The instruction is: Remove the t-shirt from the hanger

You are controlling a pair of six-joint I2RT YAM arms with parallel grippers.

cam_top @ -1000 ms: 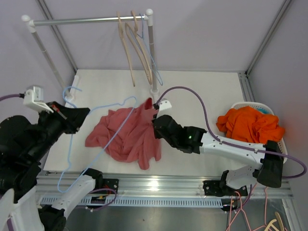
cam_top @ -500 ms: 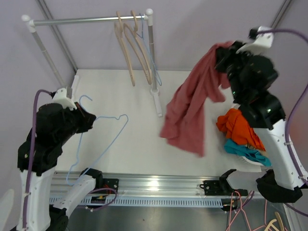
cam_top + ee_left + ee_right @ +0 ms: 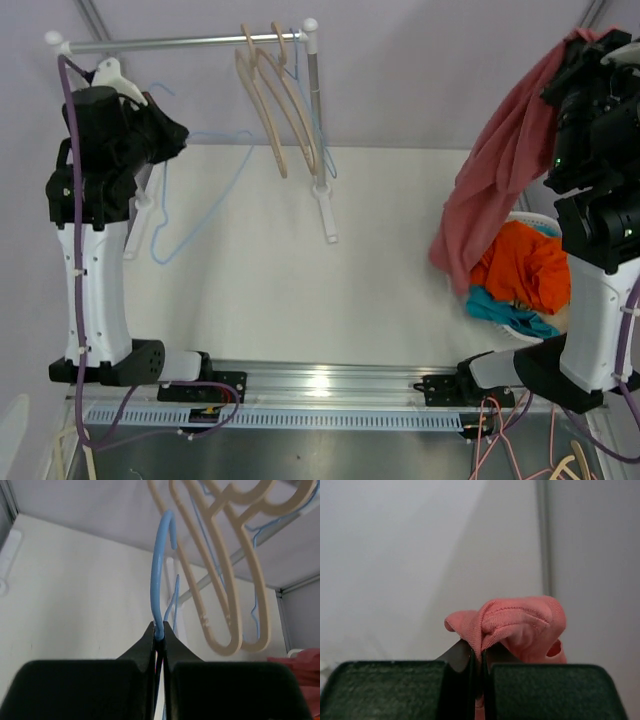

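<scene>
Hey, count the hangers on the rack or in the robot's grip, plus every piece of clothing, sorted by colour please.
beige hanger: 2
blue hanger: 2
pink t-shirt: 1
orange garment: 1
teal garment: 1
Total: 7

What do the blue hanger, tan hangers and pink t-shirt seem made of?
Blue hanger: thin wire, probably plastic-coated metal, smooth and slightly glossy.
Tan hangers: likely moulded plastic, matte, with notched ridges; possibly wood.
T-shirt: soft knit fabric, probably cotton, drapes limply, stitched hem.
</scene>
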